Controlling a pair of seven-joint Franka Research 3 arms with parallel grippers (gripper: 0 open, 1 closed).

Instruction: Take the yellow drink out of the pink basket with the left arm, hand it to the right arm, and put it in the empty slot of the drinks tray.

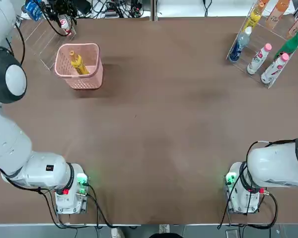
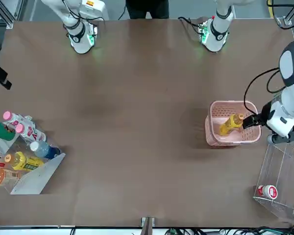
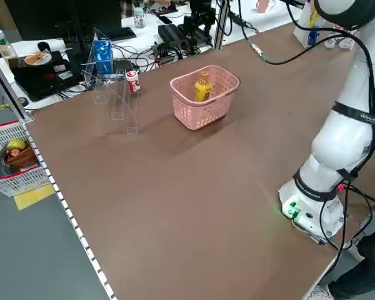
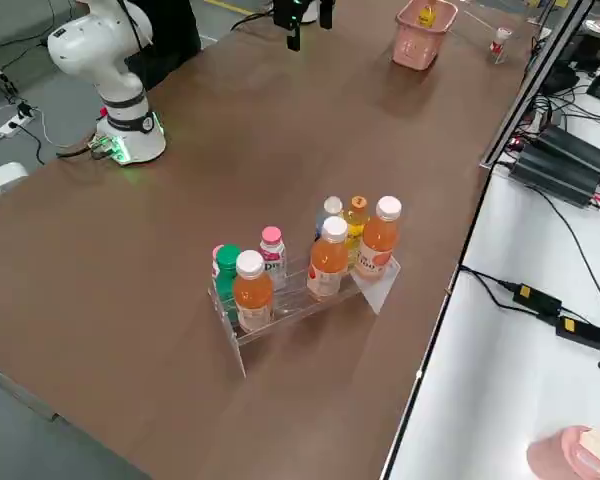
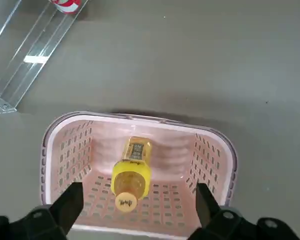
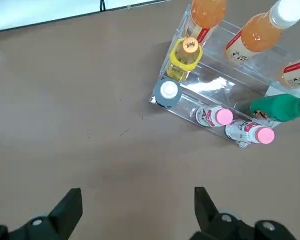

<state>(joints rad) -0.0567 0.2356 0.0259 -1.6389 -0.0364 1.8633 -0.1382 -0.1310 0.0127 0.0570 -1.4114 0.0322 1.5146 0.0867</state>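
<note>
The brown table (image 1: 154, 124) holds the clear drinks tray (image 1: 268, 44) far on the right. The left wrist view shows the left gripper (image 5: 135, 210) spread wide above the pink basket (image 5: 55, 150), where the yellow drink (image 5: 131, 170) leans. The right gripper (image 6: 135, 212) is spread wide too, high above the table, near the tray. A clear stand (image 1: 44, 39) sits beside the basket.

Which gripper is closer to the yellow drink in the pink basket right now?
Left. The left gripper hangs open just above the yellow drink in the pink basket; the right gripper hovers far across the table, near the drinks tray.
</note>
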